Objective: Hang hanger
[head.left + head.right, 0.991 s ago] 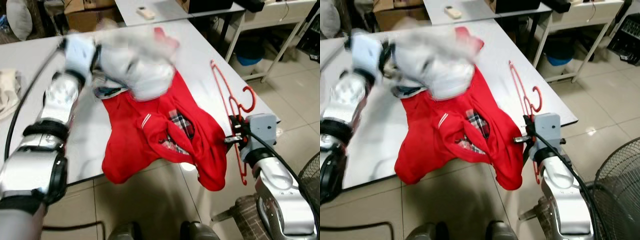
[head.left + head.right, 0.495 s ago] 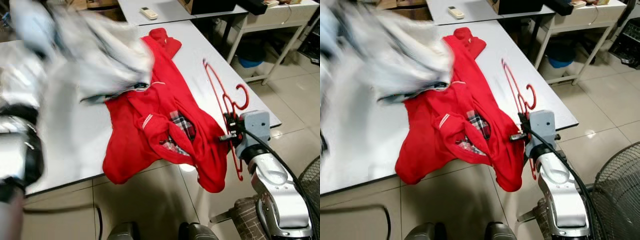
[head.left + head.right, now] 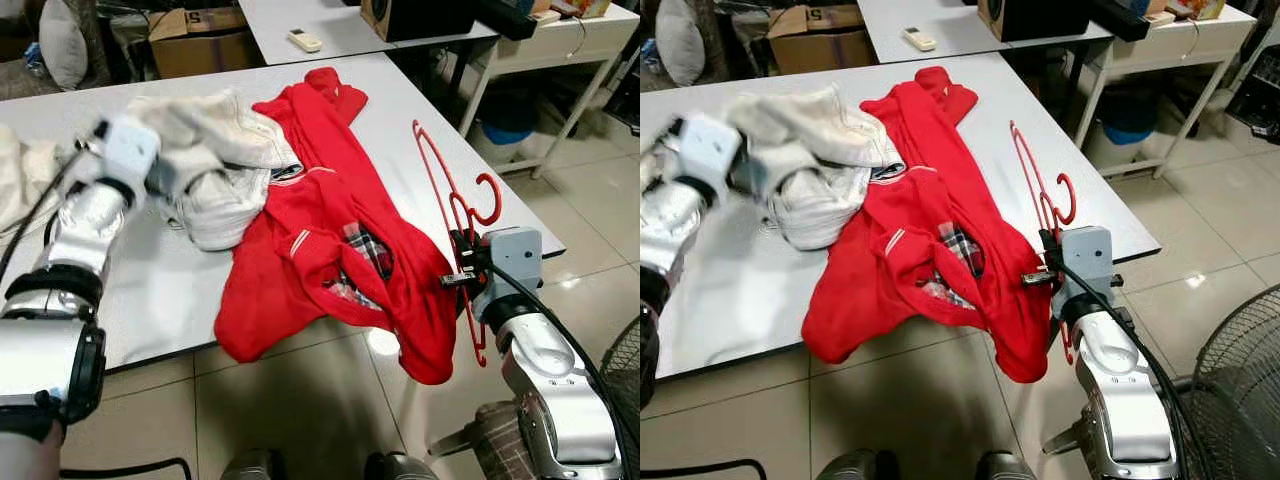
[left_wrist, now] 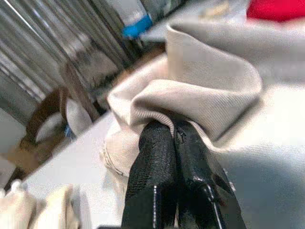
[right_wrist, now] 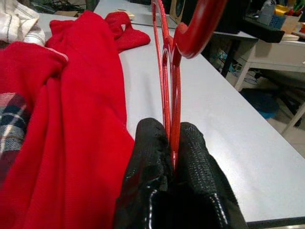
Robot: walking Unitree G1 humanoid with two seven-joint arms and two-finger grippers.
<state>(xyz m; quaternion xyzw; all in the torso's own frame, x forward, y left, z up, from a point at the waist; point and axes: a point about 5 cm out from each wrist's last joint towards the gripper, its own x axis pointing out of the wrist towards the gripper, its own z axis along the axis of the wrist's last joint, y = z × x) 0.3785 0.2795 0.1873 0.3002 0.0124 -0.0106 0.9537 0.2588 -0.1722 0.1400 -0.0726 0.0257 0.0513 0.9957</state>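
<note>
a red hanger [image 3: 452, 205] is held up over the right part of a white table [image 3: 400, 110], its hook curling near the table's right edge and its lower end reaching past the front edge. the right gripper [image 5: 170, 143] is clenched on the hanger's thin bars, the 2 black fingers [image 5: 148, 157] pressed together with the red plastic between them; in the head views the fingers themselves show to the left of the grey wrist block [image 3: 510, 255]. how many hangers are held there is hard to tell, since several red bars overlap.

just beside the hanger a red garment [image 3: 330, 240] sprawls across the table, a plaid lining showing in its folds, and its lower part droops over the front edge toward the tiled floor [image 3: 300, 400].

the left gripper [image 4: 174, 131] is closed on a fold of a cream-white cloth [image 3: 215, 160] bunched at the red garment's left side and touching it. the fingertips are buried under the fold. the left arm is slightly blurred in the right eye view.

farther back, a remote control [image 3: 304, 40] rests on a 2nd table, and a wire fan guard [image 3: 1240, 400] is cut off at the lower right.
</note>
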